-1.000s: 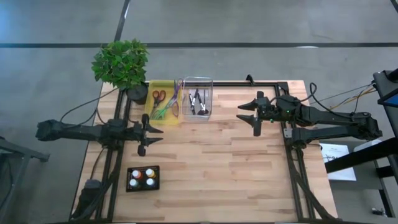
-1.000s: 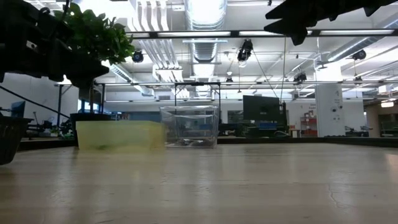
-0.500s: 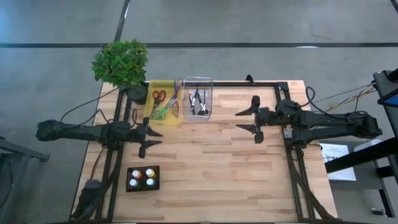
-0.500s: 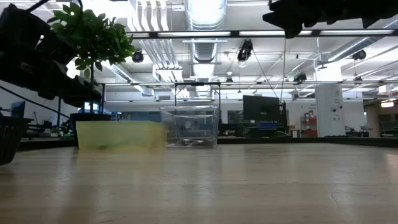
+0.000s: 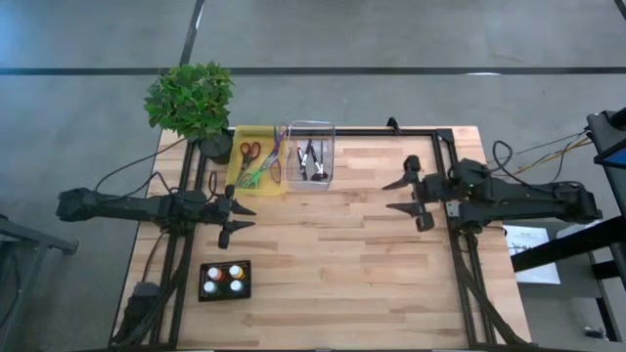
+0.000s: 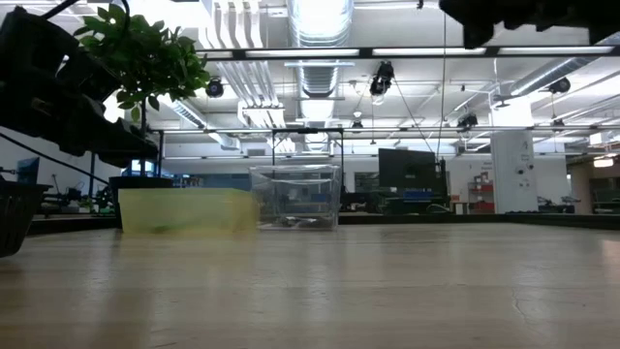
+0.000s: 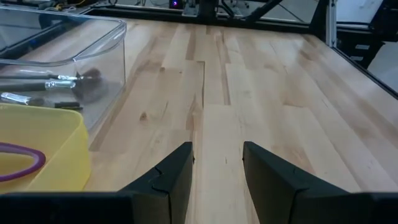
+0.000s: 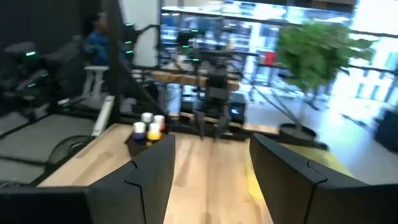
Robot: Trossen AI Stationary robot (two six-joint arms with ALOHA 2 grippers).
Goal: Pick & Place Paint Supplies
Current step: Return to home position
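The paintbrushes (image 5: 311,159) lie in the transparent bin (image 5: 311,129). From above they are a small tangle of dark handles and silver ferrules, and their number cannot be made out. The left wrist view shows them (image 7: 57,81) through the clear wall (image 7: 102,59), blurred, with one soft dark head. The bin sits ahead of the left gripper (image 5: 245,213) fingertips, off toward the table's far edge, with the yellow bin (image 5: 242,139) touching it. Four paint bottles (image 5: 224,280) with white caps stand in a black tray (image 5: 245,281) beside those fingers, on the near-edge side.

The left gripper's fingers (image 7: 179,163) are spread and empty above bare wood. The right gripper (image 5: 396,196) hangs over the table's right part, well apart from the bin, its fingers (image 8: 283,163) also parted and empty. In the low view it is mostly cut off at the top.
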